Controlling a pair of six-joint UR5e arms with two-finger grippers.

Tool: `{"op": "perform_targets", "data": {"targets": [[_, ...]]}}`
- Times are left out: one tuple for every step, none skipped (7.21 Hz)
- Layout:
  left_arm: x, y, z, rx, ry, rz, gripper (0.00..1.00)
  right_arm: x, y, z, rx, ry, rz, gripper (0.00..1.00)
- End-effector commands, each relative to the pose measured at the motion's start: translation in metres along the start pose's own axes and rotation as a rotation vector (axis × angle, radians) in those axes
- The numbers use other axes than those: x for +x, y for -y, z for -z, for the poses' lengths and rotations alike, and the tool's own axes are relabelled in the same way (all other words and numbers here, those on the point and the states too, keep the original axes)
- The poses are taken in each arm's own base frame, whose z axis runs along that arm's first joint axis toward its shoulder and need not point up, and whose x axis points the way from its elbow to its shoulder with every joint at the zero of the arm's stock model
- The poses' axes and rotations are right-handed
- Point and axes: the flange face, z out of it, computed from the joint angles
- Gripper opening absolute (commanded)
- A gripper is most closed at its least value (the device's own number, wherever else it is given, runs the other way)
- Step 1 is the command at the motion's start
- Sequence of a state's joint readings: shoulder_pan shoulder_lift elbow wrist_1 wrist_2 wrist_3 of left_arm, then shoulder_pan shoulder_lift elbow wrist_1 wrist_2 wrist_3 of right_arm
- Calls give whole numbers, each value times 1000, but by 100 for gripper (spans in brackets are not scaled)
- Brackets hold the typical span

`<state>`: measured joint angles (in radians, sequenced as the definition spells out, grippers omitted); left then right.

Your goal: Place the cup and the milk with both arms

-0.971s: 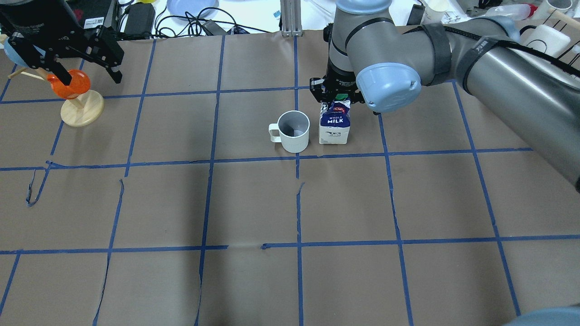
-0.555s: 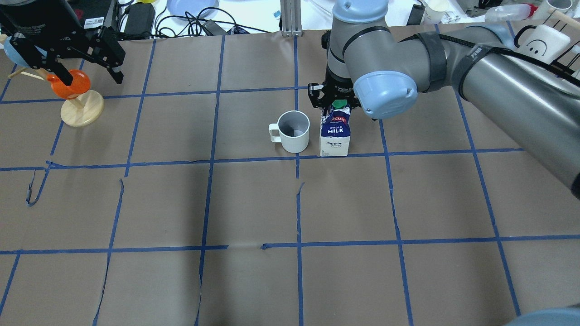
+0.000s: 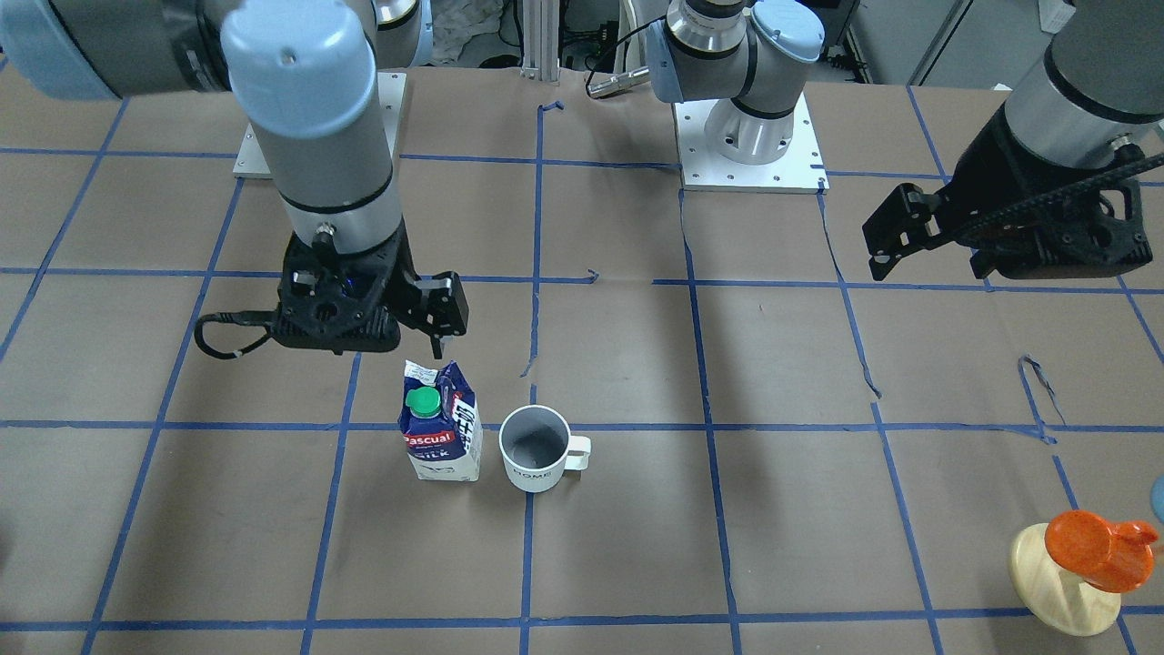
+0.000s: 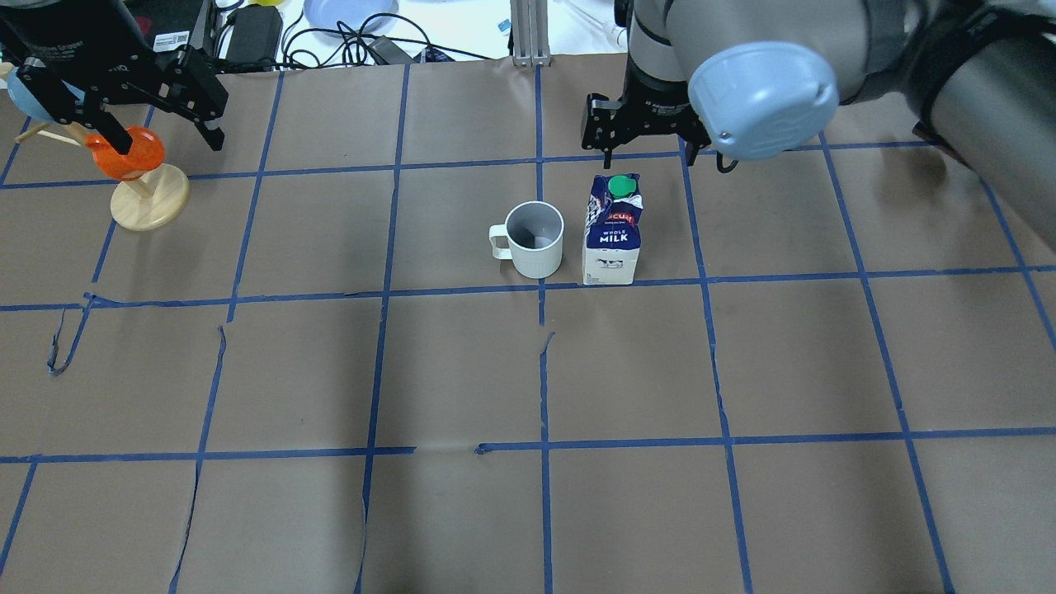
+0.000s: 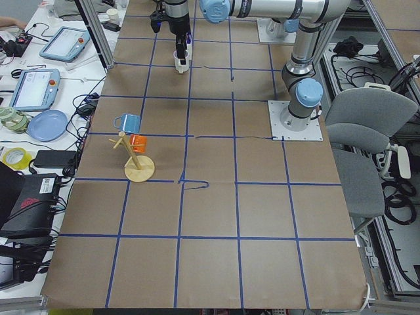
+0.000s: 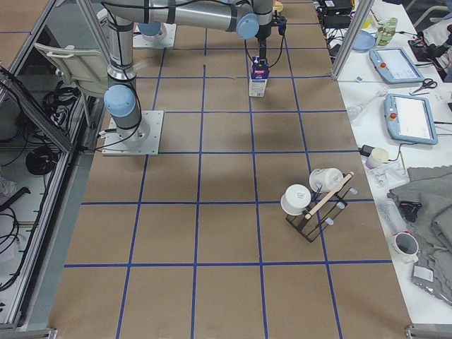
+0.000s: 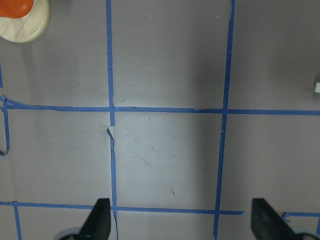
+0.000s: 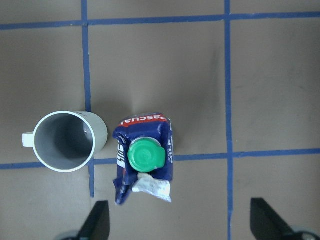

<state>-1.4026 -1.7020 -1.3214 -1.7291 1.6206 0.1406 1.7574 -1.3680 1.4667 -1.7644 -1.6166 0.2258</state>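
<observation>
Brown paper crossed with blue tape covers the desk [image 4: 462, 371], and near its middle we see both things of the task already standing. The cup [image 4: 535, 239] is upright with its handle turned toward the robot's left. The milk [image 4: 612, 231] is upright just beside it on the robot's right, with a narrow gap between them and its green cap on top. Neither one is held.

The right tool [image 4: 648, 144] hangs above and slightly beyond the milk with its jaws spread wide. In its wrist view the carton and cup sit well below, the carton between the two fingers and the cup mostly out to the left, touching neither. The left tool [image 4: 161, 115] is far off over the left corner, next to a wooden stand [image 4: 150, 198] carrying an orange mug [image 4: 124, 157]. Its jaws are also apart, and only bare desk shows between them.

We judge the placing done: cup and milk rest side by side, free of both tools. As far as we can tell, all that is left is for the arms to clear away
</observation>
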Motion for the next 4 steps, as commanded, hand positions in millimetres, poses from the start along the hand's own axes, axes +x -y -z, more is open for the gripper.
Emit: {"op": "perform_targets", "data": {"targets": [[4,-8,11,17,3,7,100,53,-36,72,-23,-24,-46,100],[10,-14,19,33,5,6,100,72,-56,94,-39,-27,-32,100],[24,-22,20,31,6,-11,100,73,-66,93,-59,-24,60,100],[34,-27,20,30,5,-15,100,74,-77,90,-54,-18,97,100]]}}
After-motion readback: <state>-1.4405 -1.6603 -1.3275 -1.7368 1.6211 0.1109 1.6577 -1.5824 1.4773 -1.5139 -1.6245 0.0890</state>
